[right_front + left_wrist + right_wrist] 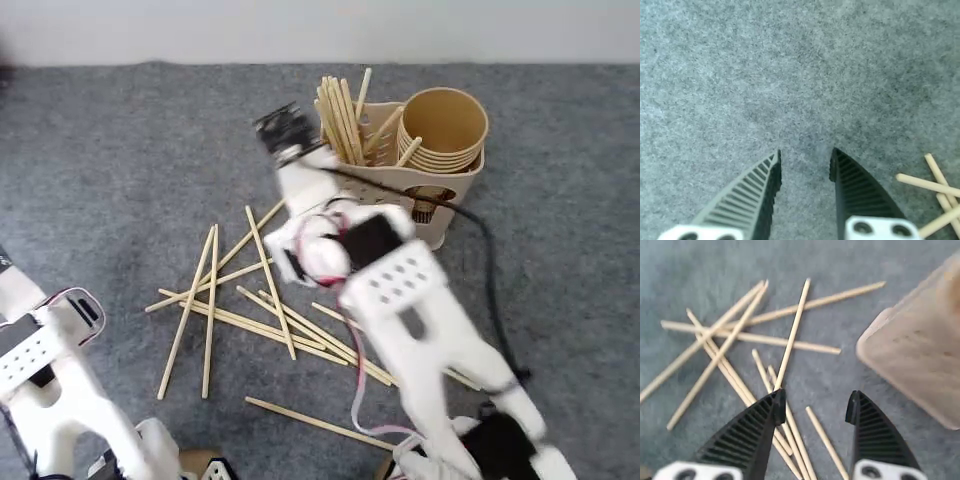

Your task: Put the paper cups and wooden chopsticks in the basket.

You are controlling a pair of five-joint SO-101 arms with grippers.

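A beige basket stands at the back of the grey carpet. A stack of paper cups and a bundle of wooden chopsticks stand in it. Many loose chopsticks lie crossed on the carpet in front and to the left. My right gripper hangs open and empty above these loose chopsticks, with the basket's corner beside it. In the high view the right gripper is just left of the basket. My left gripper is open over bare carpet, with chopstick ends to one side.
The left arm sits at the near left corner. A black cable runs from the basket's side down along the right arm. One chopstick lies apart near the front. Bare carpet stretches to the far left.
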